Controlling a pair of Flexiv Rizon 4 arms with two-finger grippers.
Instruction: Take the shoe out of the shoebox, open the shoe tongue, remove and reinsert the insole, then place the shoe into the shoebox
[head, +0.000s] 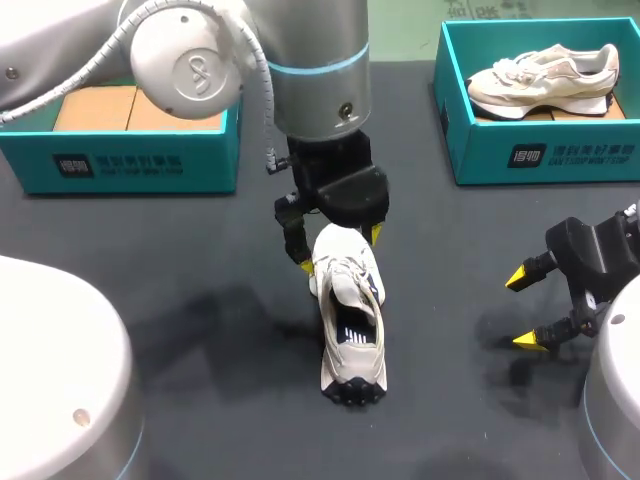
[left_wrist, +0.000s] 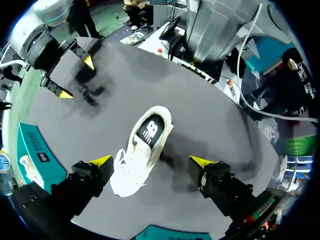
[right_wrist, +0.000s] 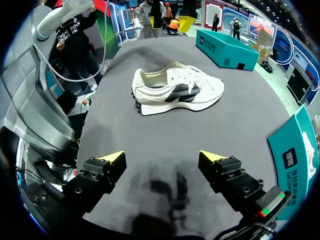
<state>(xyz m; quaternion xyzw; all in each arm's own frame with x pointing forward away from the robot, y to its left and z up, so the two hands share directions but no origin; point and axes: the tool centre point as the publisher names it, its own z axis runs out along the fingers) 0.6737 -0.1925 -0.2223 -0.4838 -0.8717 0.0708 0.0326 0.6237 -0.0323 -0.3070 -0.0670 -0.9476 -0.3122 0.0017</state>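
Observation:
A cream sneaker (head: 350, 335) with dark side marks stands upright on the dark table, heel toward the front edge, its dark insole (head: 352, 333) showing in the opening. My left gripper (head: 342, 249) hangs over the toe end, open. In the left wrist view the sneaker (left_wrist: 142, 155) lies between the wide-spread yellow fingertips (left_wrist: 102, 161); it is close to one tip and well apart from the other. My right gripper (head: 524, 310) is open and empty to the right of the shoe. From the right wrist the sneaker (right_wrist: 175, 90) lies side-on, well ahead of that gripper (right_wrist: 162, 157).
A teal shoebox (head: 540, 150) at the back right holds a second cream sneaker (head: 545, 80). Another teal box (head: 130, 150) with a brown inside stands at the back left. Bare table lies between the shoe and my right gripper.

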